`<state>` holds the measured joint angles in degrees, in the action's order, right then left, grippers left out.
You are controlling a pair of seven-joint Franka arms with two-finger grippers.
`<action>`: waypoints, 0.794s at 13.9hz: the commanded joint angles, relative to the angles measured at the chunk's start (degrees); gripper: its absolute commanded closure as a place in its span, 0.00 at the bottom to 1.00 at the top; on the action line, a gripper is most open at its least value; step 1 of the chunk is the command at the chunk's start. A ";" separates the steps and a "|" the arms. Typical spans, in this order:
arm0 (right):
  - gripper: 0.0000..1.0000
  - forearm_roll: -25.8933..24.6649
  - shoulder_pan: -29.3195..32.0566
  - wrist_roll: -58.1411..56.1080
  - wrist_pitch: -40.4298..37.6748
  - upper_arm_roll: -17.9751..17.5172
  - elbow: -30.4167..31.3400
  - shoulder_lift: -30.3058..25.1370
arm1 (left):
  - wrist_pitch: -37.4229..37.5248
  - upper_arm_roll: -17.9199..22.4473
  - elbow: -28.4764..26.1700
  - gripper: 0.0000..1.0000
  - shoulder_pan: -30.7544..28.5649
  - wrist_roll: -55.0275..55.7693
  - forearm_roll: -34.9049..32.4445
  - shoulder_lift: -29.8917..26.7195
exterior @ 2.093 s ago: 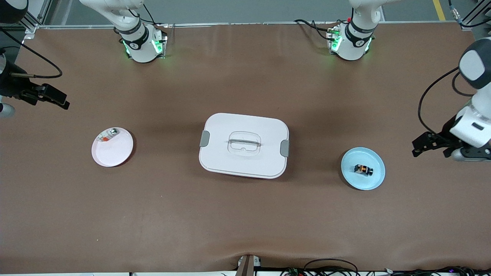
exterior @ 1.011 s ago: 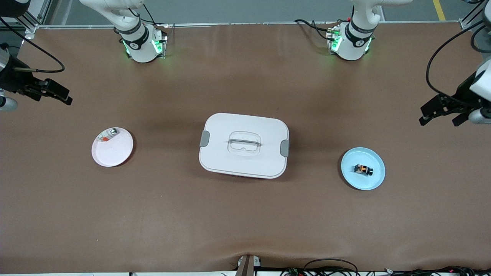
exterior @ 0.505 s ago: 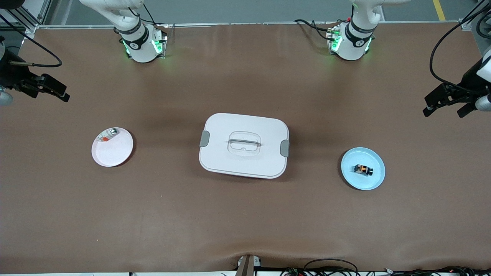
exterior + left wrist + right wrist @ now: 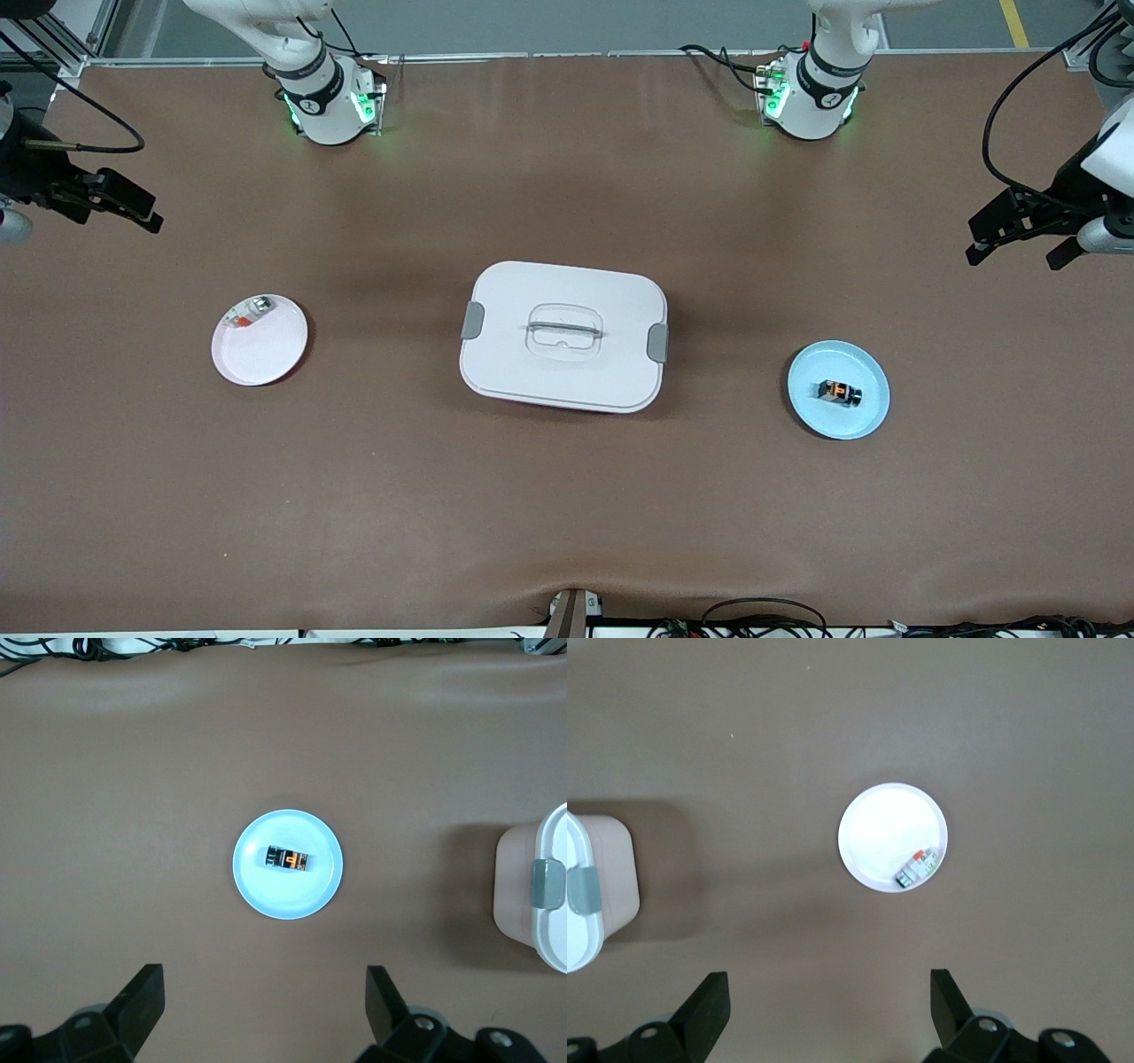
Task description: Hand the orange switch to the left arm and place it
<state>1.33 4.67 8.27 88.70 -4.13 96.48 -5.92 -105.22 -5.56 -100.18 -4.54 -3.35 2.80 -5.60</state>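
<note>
Right now the orange switch [image 4: 839,392] lies on its side near the middle of a light blue plate [image 4: 864,418], toward the left arm's end of the brown counter [image 4: 567,496]. Between that plate and a pale pink plate [image 4: 270,354] sits the white box [image 4: 563,335], lid on, a grey clasp at each short end, well apart from both plates. On the pink plate's rim farthest from the front camera rests a small clear-and-silver piece [image 4: 251,311] with what looks like a red bit, though it is too small to make out well. Up in the air over the counter's edge at its own end hangs the left end effector [image 4: 1019,239], its fingers spread wide and empty; its wrist camera looks down on the blue plate and switch. Likewise the right end effector [image 4: 120,206] hangs over the counter's edge at its own end, fingers [image 4: 700,1010] wide apart and empty, with the pink plate under its wrist camera.
</note>
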 commanded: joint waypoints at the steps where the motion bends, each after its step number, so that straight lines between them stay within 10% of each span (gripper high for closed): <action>1: 0.00 0.78 0.33 -0.45 -2.82 0.09 -0.24 -1.02 | 5.35 -0.68 4.10 0.00 -0.83 -0.70 -0.25 -0.47; 11: 0.00 0.78 0.25 -0.80 -2.57 0.09 -0.24 -1.20 | 8.72 -0.95 4.74 0.00 -0.74 3.52 -0.43 0.15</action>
<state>1.34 4.70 8.15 86.15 -4.01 96.29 -6.32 -97.48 -5.72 -96.17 -4.57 -0.58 2.80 -5.63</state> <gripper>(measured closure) 0.000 0.000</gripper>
